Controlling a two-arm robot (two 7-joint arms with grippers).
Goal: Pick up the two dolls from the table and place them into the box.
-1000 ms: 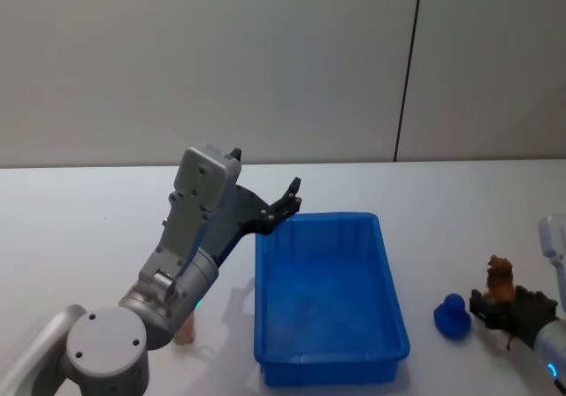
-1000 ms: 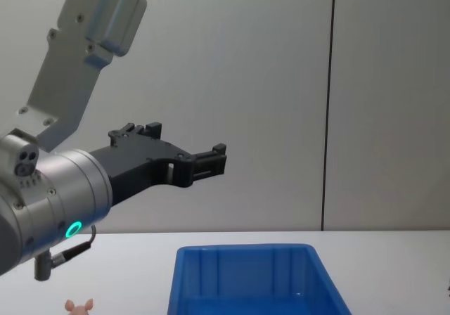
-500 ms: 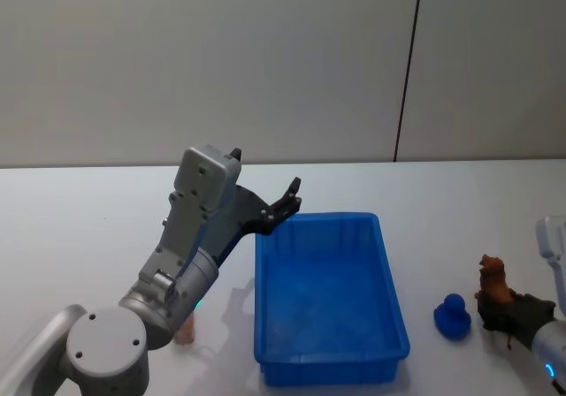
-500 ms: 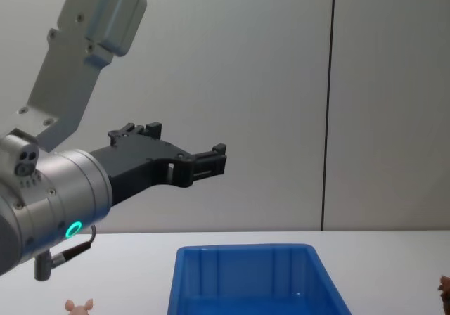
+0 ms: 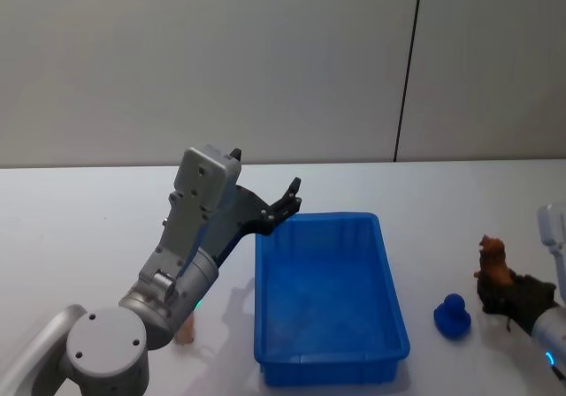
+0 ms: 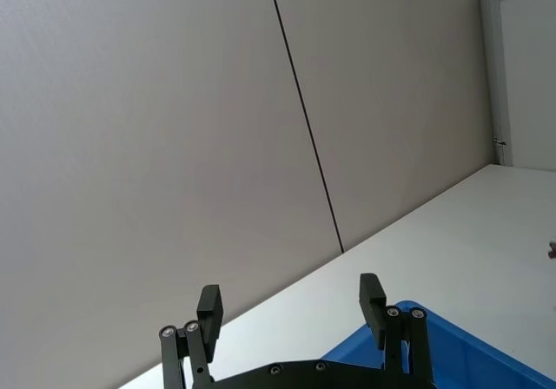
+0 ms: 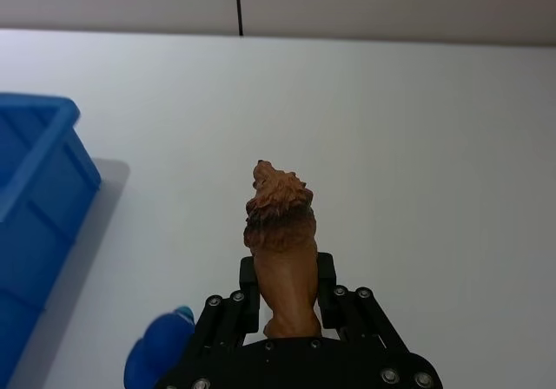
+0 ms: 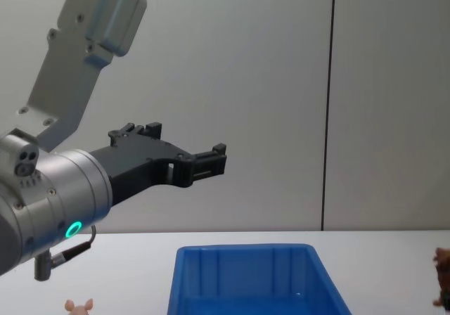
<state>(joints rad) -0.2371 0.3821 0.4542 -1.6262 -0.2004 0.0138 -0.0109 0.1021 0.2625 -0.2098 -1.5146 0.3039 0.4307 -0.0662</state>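
Currently right gripper (image 7: 287, 289) fingers hold brown doll (image 7: 280, 211) upright, box (image 5: 389, 281) to its left. Left gripper (image 6: 291, 295) fingers wide, raised; pink doll (image 8: 79, 306) lies nearer it.

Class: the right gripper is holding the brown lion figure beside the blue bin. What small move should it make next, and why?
Probably carry the lion figure toward the robot's left until it hangs over the blue bin. The right gripper is shut on it, still low at the table, and a small blue toy sits between it and the bin, so lift it first.
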